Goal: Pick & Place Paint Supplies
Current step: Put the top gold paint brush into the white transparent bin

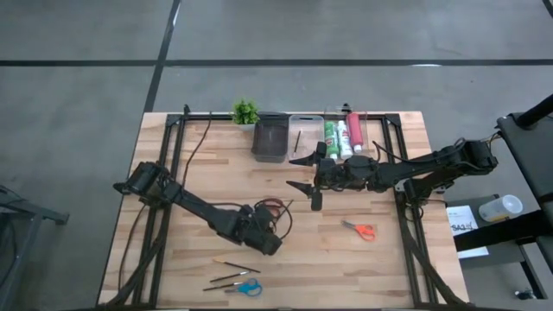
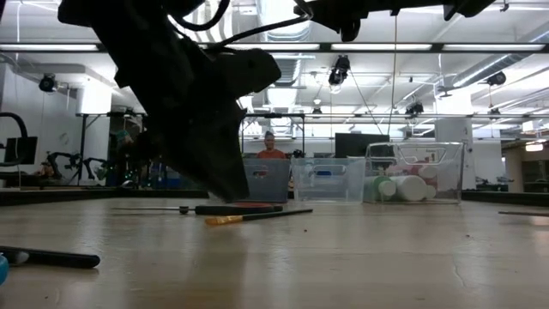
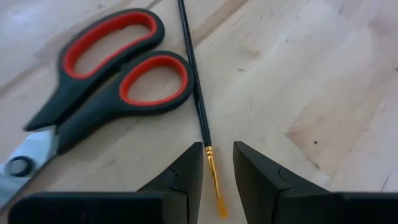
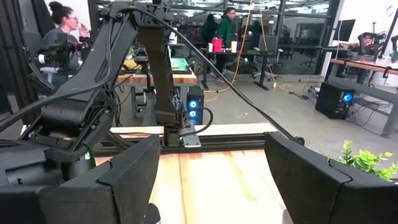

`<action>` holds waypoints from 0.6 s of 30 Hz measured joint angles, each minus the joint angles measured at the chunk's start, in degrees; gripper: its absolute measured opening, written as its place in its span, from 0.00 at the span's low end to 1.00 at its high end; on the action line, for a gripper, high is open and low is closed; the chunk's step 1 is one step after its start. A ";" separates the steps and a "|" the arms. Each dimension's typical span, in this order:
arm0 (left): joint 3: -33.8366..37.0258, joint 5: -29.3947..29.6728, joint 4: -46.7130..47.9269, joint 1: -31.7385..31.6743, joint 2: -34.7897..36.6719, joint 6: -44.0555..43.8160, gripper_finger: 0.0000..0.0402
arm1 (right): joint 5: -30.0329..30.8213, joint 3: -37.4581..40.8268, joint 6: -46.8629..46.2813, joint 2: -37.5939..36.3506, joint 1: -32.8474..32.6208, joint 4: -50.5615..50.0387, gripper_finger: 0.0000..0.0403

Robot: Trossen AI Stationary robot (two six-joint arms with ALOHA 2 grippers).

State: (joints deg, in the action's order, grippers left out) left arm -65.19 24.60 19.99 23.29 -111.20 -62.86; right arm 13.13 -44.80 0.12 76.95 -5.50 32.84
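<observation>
Left gripper (image 3: pixel 217 165), jaws narrowly parted astride brush (image 3: pixel 198 93) beside red-handled scissors (image 3: pixel 99 81): closing comes next; right gripper (image 1: pixel 304 173), jaws wide, empty.

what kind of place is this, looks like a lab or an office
Most likely a robotics lab in an open-plan workspace. A wooden table carries two robot arms, desks with computers fill the room behind, and people stand or sit among them under ceiling strip lights.
</observation>
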 joint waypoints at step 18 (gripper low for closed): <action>-0.15 -0.84 -1.34 -0.31 -3.24 0.10 0.24 | 0.04 0.00 0.05 0.00 0.01 0.00 0.71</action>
State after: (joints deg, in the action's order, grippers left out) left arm -65.34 23.76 18.64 22.98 -114.44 -62.76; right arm 13.17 -44.80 0.16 76.95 -5.48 32.84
